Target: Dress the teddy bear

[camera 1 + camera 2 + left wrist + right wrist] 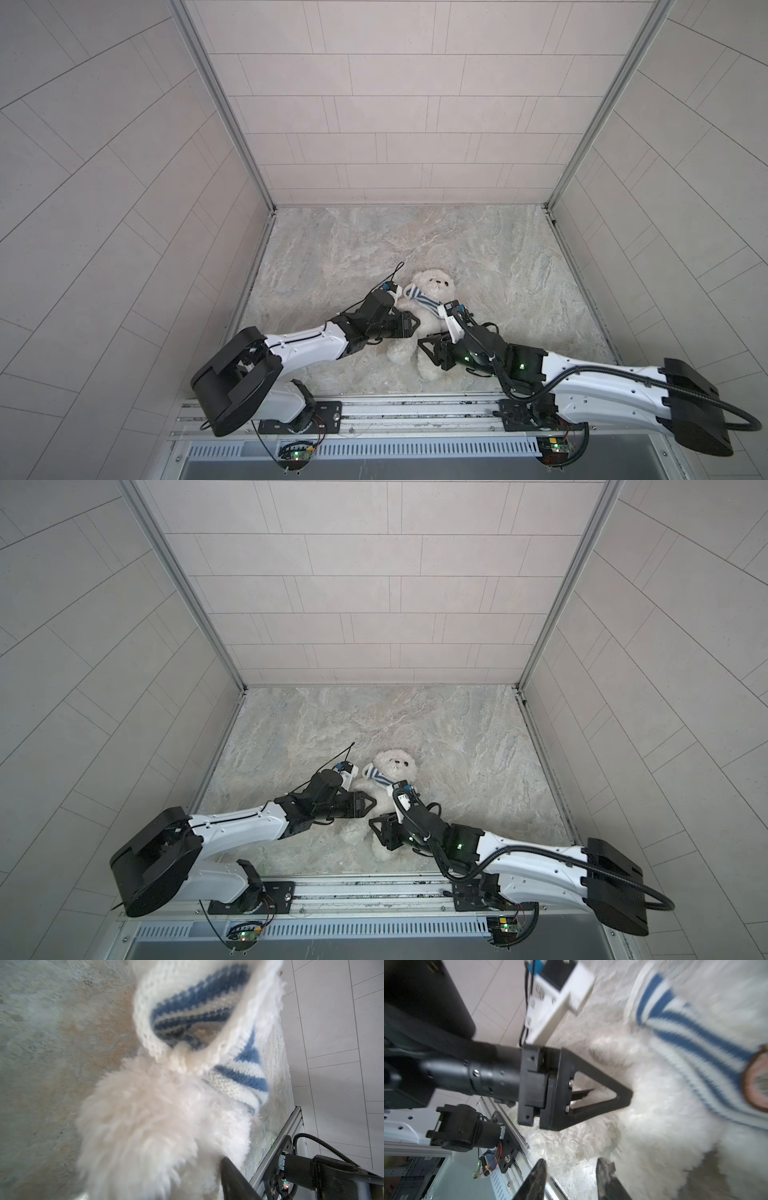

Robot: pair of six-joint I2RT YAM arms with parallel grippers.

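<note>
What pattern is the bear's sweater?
Blue and white stripes; the sweater shows best in the right wrist view.

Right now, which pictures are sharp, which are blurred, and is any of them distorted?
Both top views: sharp, evenly lit, the teddy bear small, the side walls splayed outward, a wide-lens look. Left wrist view: fur and the striped shirt soft, too near the lens. Right wrist view: the shirt and its round badge smeared, perhaps by motion.
</note>
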